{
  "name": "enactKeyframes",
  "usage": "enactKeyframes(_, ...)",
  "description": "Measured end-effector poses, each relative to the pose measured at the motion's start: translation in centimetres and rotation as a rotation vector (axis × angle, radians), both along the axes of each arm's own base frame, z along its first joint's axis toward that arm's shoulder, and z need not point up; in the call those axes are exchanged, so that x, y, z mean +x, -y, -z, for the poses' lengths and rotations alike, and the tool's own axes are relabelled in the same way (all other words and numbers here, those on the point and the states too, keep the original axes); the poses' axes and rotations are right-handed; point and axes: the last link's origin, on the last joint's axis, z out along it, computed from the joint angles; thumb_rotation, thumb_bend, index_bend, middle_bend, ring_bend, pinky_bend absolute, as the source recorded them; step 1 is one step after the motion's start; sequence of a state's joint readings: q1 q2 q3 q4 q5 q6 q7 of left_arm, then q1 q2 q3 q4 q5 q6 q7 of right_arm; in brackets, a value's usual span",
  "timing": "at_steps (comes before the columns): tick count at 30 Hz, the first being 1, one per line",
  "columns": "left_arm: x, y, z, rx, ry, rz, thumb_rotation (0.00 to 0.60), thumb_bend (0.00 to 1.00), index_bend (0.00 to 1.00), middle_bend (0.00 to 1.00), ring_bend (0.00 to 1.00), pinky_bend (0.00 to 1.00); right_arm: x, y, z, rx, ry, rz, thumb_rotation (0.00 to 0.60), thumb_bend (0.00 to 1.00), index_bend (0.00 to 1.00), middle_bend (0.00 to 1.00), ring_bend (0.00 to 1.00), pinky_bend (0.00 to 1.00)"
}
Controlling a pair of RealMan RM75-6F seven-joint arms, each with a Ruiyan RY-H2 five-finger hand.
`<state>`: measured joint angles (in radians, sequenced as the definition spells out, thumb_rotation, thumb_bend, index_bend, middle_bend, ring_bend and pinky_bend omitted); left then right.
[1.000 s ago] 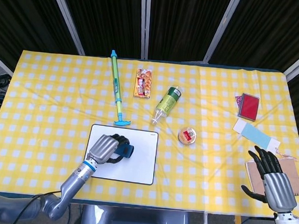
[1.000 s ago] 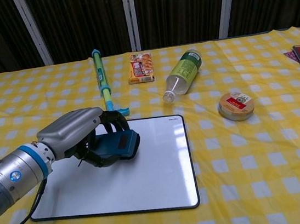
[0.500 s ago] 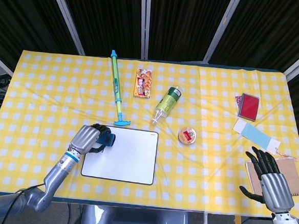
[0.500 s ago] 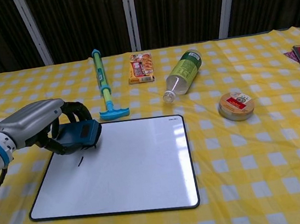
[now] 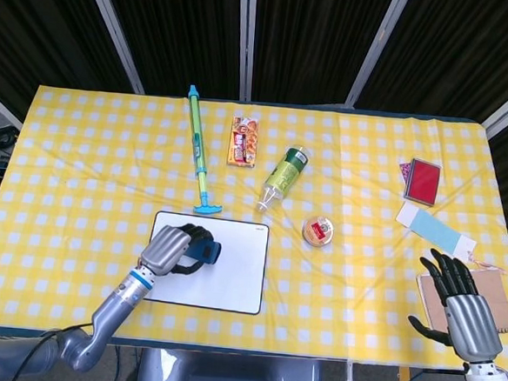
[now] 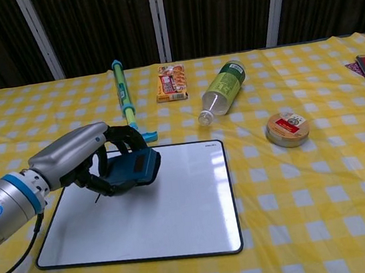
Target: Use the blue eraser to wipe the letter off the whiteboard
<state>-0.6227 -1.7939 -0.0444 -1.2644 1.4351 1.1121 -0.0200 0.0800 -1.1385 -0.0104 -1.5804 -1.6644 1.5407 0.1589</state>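
Observation:
The whiteboard [image 5: 230,276] [image 6: 178,208] lies flat near the table's front edge, left of centre. My left hand [image 5: 168,250] [image 6: 77,157] grips the blue eraser [image 5: 206,253] [image 6: 136,168] and holds it on the board's upper left part. A small dark pen mark [image 6: 97,198] shows just below the hand in the chest view; the head view hides it. My right hand [image 5: 466,306] hovers at the front right with fingers spread and nothing in it, out of the chest view.
Behind the board lie a green-blue toy pump [image 5: 198,147] [image 6: 126,100], a snack packet [image 5: 243,140] [image 6: 171,83], a tipped green bottle [image 5: 285,176] [image 6: 221,91] and a round tin [image 5: 318,232] [image 6: 288,128]. A red card [image 5: 422,180], a blue slip [image 5: 433,228] and a notebook [image 5: 504,291] lie right.
My left hand swept the eraser left to the board's upper left corner, then back right onto the board. The right hand stayed in place.

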Motion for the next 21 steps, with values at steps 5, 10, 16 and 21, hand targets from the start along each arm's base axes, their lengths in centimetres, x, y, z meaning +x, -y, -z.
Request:
enactKeyframes(5,0.6,1.2,1.1,-0.049,0.027,0.022,0.6,0.62,0.83,0.63,0.56,0.56,0.0,0.0,-0.1,-0.005,0.003,0.0,0.6,0.05,0.12,0.0,0.0,0.0)
enactKeyframes(10,0.0,1.5,1.1,-0.054,0.036,0.019,0.6,0.63,0.83,0.63,0.56,0.56,0.0,0.0,0.0,-0.002,0.0,-0.002,0.6,0.05,0.12,0.0,0.0,0.0)
enactKeyframes(16,-1.9,1.2,0.6,-0.047,0.03,-0.003,0.6,0.62,0.83,0.63,0.56,0.56,0.1,-0.1,0.2,0.003,-0.009,-0.005,0.6,0.05,0.12,0.0,0.0,0.0)
enactKeyframes(21,-3.5,0.9,0.1,-0.038,0.017,-0.026,0.6,0.62,0.83,0.63,0.56,0.56,0.1,-0.1,0.4,0.005,-0.013,-0.005,0.6,0.05,0.12,0.0,0.0,0.0)
